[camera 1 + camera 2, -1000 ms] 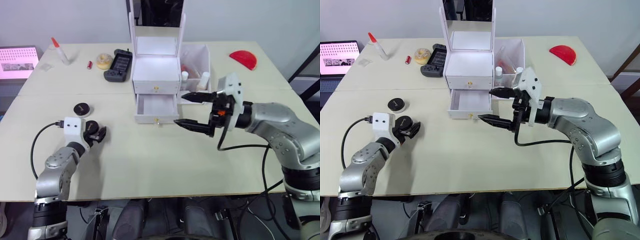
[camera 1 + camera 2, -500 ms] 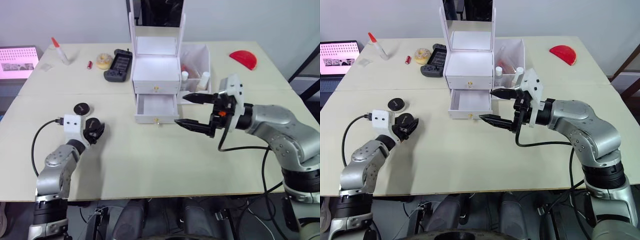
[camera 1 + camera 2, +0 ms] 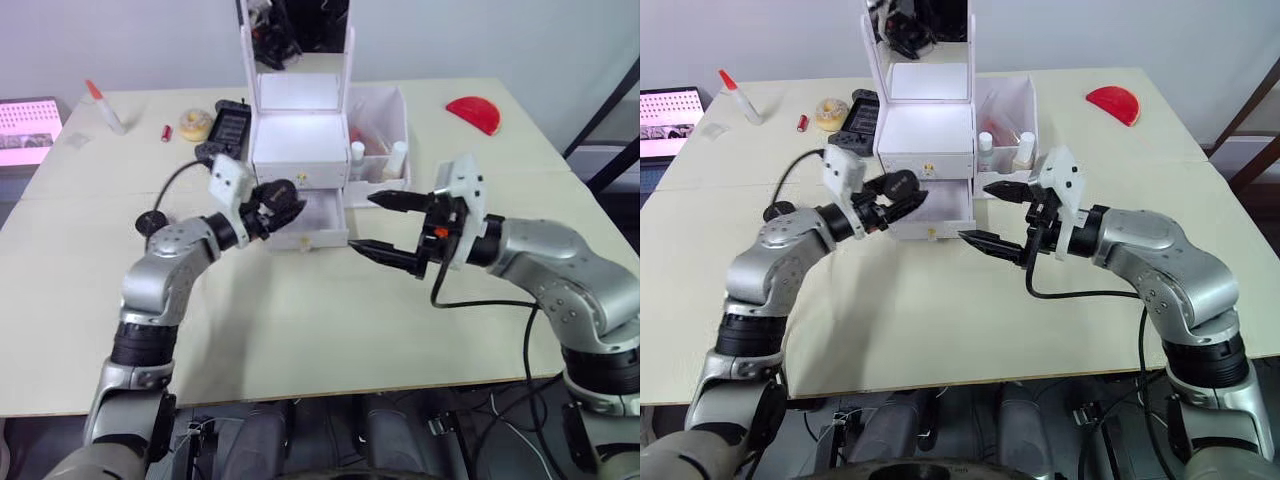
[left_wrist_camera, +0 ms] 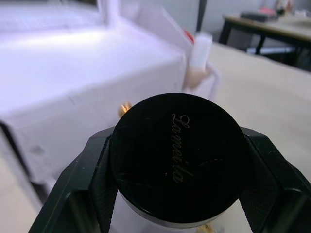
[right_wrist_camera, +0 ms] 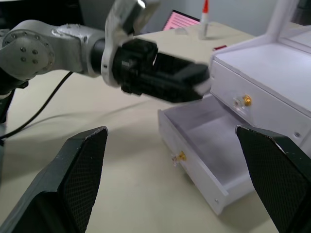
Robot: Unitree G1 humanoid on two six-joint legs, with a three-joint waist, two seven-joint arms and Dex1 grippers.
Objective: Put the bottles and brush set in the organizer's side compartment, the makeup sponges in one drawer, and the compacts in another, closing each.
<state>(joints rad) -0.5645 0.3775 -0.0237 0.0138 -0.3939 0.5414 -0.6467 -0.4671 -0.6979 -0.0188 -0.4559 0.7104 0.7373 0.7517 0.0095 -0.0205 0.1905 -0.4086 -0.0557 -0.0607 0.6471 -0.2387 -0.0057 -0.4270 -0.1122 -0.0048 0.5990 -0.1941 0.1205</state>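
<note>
My left gripper (image 3: 277, 200) is shut on a round black compact (image 4: 177, 160) with gold script on its lid, held just above the left front of the organizer's (image 3: 297, 140) open lower drawer (image 5: 204, 141). The other compact (image 3: 150, 222) lies on the table to the left. The upper drawer (image 3: 298, 172) is shut. Two white-capped bottles (image 3: 358, 152) (image 3: 398, 158) stand in the side compartment (image 3: 388, 100). My right gripper (image 3: 362, 222) hangs open and empty to the right of the lower drawer's front. The makeup sponges are out of view.
To the left of the organizer, toward the table's back, lie a black handheld device (image 3: 222, 125), a yellowish roll (image 3: 194, 124), a small red item (image 3: 166, 131) and a white tube with a red tip (image 3: 103, 107). A red half-round object (image 3: 473, 113) sits at the back right.
My left arm has lifted the compact off the table's left side and carried it right to the open lower drawer. The right gripper has stayed put. The camera has shifted.
</note>
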